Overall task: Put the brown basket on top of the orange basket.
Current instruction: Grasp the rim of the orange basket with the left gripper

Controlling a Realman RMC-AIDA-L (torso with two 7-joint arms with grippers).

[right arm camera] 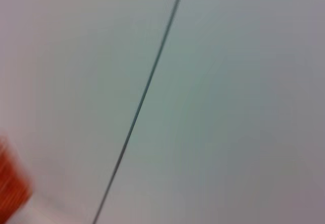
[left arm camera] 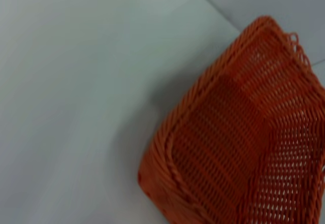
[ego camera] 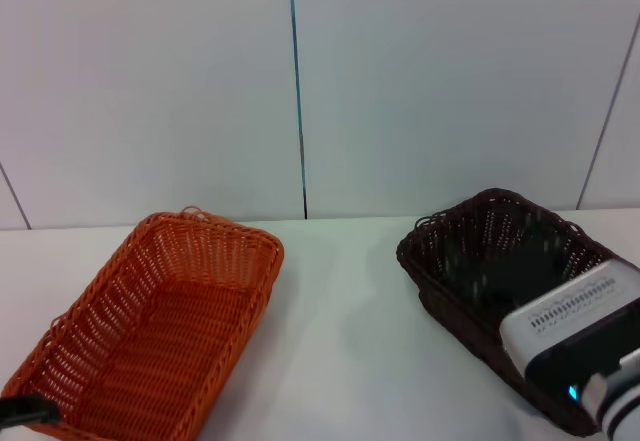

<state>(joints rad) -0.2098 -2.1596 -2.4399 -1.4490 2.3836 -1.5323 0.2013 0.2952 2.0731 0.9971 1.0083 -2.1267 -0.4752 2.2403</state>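
Note:
The orange basket (ego camera: 160, 326) sits on the white table at the left, empty, its long side running toward me. It also shows in the right part of the left wrist view (left arm camera: 238, 148). The brown basket (ego camera: 490, 256) is at the right, empty. My right gripper (ego camera: 580, 346) is over the brown basket's near right end and hides that part of the rim. The right wrist view shows only the wall and a blurred sliver of the orange basket (right arm camera: 10, 181). A dark tip of my left gripper (ego camera: 25, 411) shows at the orange basket's near left corner.
The white table (ego camera: 340, 341) has a bare strip between the two baskets. A light wall with a dark vertical seam (ego camera: 298, 91) stands right behind the table.

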